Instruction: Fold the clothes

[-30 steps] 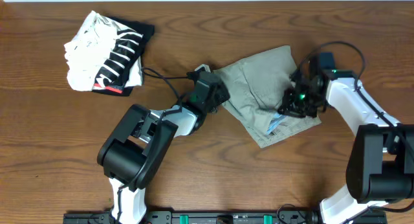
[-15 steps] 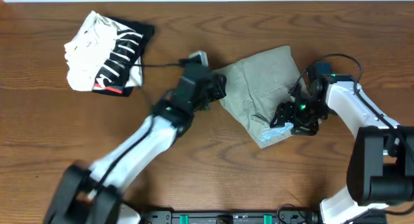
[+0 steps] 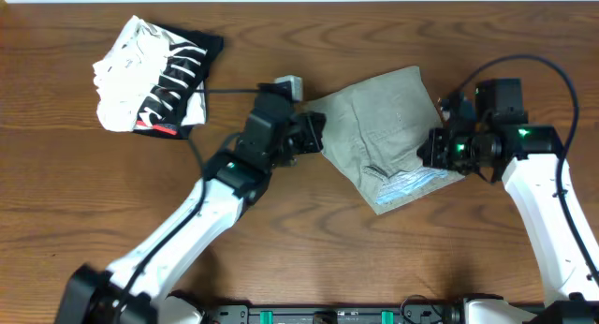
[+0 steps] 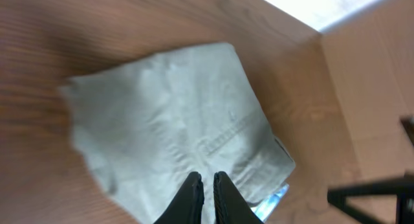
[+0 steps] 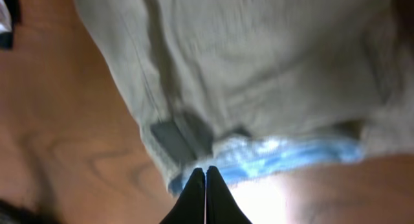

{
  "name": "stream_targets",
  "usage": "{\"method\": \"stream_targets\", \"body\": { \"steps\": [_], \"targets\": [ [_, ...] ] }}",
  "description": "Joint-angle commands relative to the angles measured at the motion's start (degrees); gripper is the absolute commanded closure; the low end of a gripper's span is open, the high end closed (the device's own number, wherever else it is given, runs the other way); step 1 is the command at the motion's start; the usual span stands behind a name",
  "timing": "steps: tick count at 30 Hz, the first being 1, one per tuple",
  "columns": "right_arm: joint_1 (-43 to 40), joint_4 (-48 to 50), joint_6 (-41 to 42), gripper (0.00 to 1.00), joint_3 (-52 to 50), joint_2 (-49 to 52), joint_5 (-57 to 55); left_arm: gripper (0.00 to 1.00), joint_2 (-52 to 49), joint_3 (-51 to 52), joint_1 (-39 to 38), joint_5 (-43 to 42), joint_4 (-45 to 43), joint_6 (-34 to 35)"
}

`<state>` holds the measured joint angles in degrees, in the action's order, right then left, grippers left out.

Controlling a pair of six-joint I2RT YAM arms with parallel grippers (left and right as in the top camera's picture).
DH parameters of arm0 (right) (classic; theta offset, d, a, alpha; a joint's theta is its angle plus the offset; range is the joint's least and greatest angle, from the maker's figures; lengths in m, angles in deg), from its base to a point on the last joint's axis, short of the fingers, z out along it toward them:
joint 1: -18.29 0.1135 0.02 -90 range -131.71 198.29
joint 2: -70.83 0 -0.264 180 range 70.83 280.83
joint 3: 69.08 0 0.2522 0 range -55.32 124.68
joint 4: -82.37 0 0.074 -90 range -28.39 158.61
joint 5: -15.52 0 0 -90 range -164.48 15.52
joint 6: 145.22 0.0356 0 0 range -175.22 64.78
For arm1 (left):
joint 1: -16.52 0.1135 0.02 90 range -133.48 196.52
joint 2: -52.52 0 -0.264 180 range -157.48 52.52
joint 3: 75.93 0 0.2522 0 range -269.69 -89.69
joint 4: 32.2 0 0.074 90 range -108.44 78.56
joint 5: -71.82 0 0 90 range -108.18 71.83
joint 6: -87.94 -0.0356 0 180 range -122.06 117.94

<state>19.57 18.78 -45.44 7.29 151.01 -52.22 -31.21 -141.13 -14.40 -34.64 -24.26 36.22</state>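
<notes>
The khaki shorts [image 3: 379,127] lie folded into a compact tilted rectangle right of the table's middle. Their pale blue waistband [image 3: 412,182] shows along the lower right edge. My left gripper [image 3: 316,137] hovers at the shorts' left edge, fingers slightly open and empty; in the left wrist view its tips [image 4: 207,184] sit above the cloth [image 4: 168,114]. My right gripper [image 3: 435,152] is at the shorts' right edge, shut and empty. In the right wrist view its tips [image 5: 206,175] are over the wood just below the blue waistband [image 5: 297,151] and the khaki cloth [image 5: 259,62].
A folded black-and-white striped garment with a red mark [image 3: 154,76] lies at the far left of the wooden table [image 3: 84,212]. The table's far edge runs along the top of the overhead view. Cables trail from both arms.
The right gripper has closed fully and lifted above the shorts' lower right part. The left arm has stretched out and its gripper shifted slightly up-left. The blue waistband now lies flat.
</notes>
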Motion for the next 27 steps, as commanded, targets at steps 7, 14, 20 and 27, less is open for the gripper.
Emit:
{"method": "stream_targets", "body": {
  "steps": [7, 14, 20, 27],
  "targets": [
    [-1.1, 6.6, -0.4, 0.99, 0.7, 4.5, -8.9, 0.90, -11.3, -0.1, -3.9, -7.1, -5.4, -1.2],
    [-3.2, 8.0, -1.3, 0.99, 0.5, 10.3, -10.5, 0.90, -14.8, -0.1, -5.6, -7.1, -7.9, -3.8],
    [-5.3, 9.3, -1.5, 0.99, 0.5, 15.7, -10.5, 0.90, -14.8, -0.1, -5.8, -7.2, -9.8, -3.8],
    [-7.3, 8.8, -1.7, 0.99, -0.5, 20.5, -10.5, 0.90, -14.8, -0.1, -8.1, -7.6, -7.3, -3.8]
  ]
}}
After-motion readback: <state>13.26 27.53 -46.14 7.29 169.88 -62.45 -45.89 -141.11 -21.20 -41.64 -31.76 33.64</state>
